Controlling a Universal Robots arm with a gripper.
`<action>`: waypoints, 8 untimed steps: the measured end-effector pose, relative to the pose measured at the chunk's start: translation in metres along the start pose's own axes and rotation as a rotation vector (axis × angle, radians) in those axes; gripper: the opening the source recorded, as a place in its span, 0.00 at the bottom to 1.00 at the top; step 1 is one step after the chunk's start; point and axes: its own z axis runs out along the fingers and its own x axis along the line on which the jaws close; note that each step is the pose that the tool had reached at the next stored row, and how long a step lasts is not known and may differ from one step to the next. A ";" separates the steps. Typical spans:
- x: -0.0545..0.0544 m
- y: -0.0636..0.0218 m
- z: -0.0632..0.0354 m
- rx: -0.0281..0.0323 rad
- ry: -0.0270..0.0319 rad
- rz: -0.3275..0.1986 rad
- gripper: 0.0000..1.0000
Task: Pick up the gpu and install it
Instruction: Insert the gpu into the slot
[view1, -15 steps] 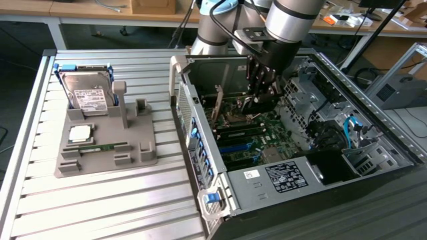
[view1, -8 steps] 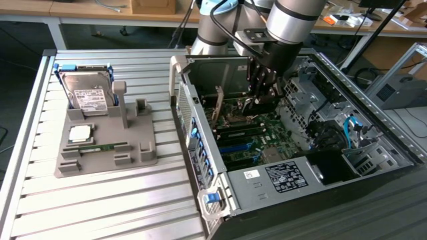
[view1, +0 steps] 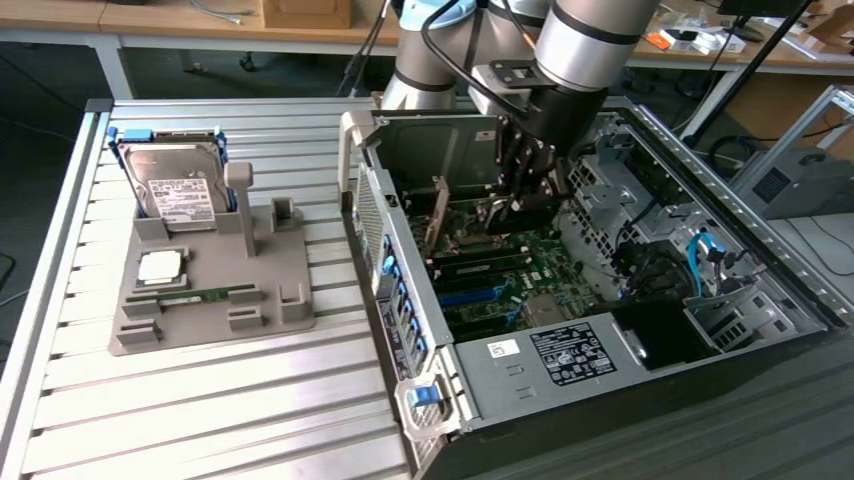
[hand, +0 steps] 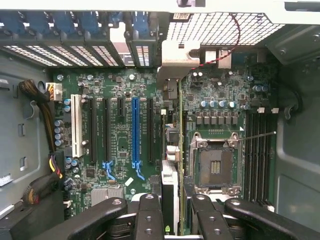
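The gpu (hand: 171, 150) is a thin card seen edge-on in the wrist view. It stands upright over the green motherboard (hand: 120, 90), between the black expansion slots and the CPU socket (hand: 215, 167). Its silver bracket (hand: 180, 57) sits against the case's rear slot openings. My gripper (hand: 172, 202) is shut on the card's near end, one black finger (hand: 149, 215) on each side. In the exterior view my gripper (view1: 507, 212) reaches down inside the open computer case (view1: 747, 250), and the gpu (view1: 438, 212) shows as a thin upright board beside it. I cannot tell whether the card is seated in a slot.
A grey fixture (view1: 280, 310) at the exterior view's left holds a hard drive (view1: 174, 190), a CPU chip (view1: 160, 265) and a RAM stick (view1: 200, 297). Case walls, cables (hand: 40, 95), a blue slot (hand: 135, 132) and the power supply (view1: 574, 355) crowd the gripper.
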 end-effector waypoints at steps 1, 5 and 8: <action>0.001 0.0000 0.0000 0.0000 0.0000 0.000 0.27; 0.003 0.0000 0.0000 0.0000 -0.0001 0.000 0.27; 0.005 0.0000 -0.0001 0.0000 -0.0001 0.000 0.27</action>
